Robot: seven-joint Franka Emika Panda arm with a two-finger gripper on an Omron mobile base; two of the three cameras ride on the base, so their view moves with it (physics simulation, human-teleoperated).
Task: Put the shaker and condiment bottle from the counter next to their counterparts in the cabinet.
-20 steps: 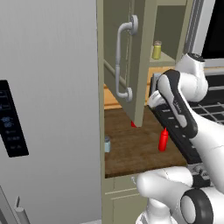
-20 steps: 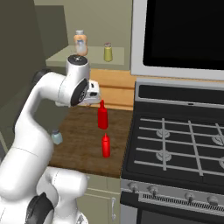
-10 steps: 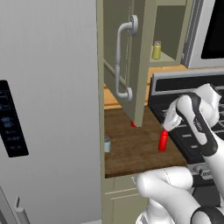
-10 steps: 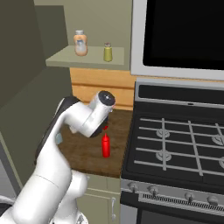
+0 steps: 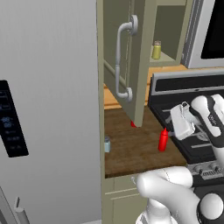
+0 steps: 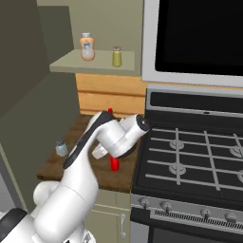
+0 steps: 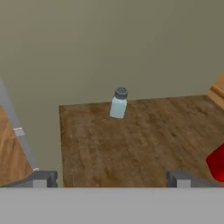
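From the left base cam: shaker [image 5: 107, 144] upright at counter's [image 5: 131, 153] left edge, red bottle [image 5: 163, 140] near the stove; right base cam: yellow-green jar [image 6: 116, 56] on cabinet shelf [image 6: 71, 64]; hand cam: claw [image 7: 111, 178] spread open, empty, above counter, shaker ahead

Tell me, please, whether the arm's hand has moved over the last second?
Yes. In the right base view the gripper has dropped from cabinet-shelf height to low over the counter, near the condiment bottle.

Shaker [image 7: 118, 103] on counter [image 7: 131, 144], left of bottle [image 5: 163, 140].
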